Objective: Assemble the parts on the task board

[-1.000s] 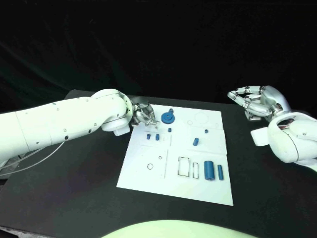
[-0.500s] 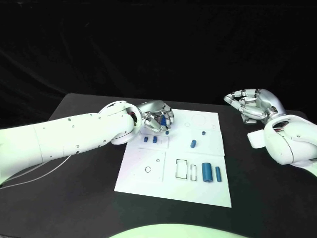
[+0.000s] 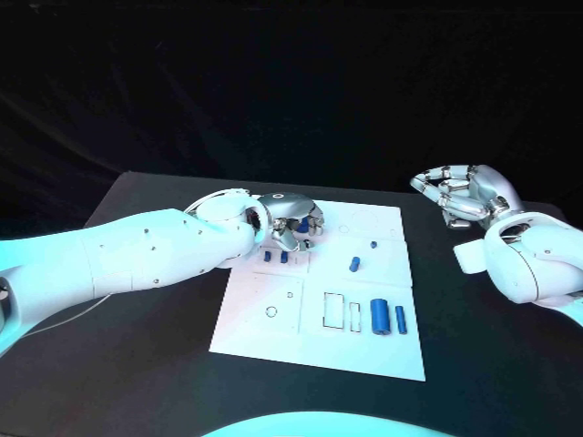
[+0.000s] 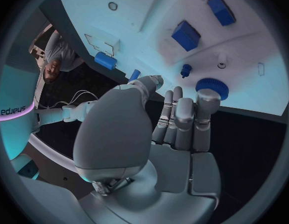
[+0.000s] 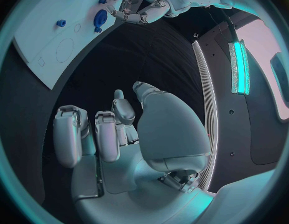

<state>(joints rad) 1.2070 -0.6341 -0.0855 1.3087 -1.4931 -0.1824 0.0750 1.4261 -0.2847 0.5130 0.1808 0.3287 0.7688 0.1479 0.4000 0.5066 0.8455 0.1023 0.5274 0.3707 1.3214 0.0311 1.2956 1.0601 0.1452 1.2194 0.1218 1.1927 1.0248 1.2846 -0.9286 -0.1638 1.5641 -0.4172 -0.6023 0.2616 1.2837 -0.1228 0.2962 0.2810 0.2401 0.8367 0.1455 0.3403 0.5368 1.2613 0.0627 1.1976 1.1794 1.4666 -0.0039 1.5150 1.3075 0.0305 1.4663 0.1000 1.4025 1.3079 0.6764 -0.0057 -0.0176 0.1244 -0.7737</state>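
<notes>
The white task board lies mid-table. My left hand hangs over its far left corner with its fingers curled together and nothing in them. In the left wrist view the round blue gear lies on the board just past the fingertips, with a small blue peg beside it. Two blue blocks sit just nearer than the hand. A short blue peg is mid-board, and two blue cylinders lie near the front right. My right hand is raised off the board's right side, fingers curled in, holding nothing.
The black table runs well past the board on the left and right. Outlined slots and a small ring mark the board's front half. A lit strip shows in the right wrist view.
My left hand moved from the board's left edge to over the gear, which it now hides in the head view. My right hand has barely moved.
</notes>
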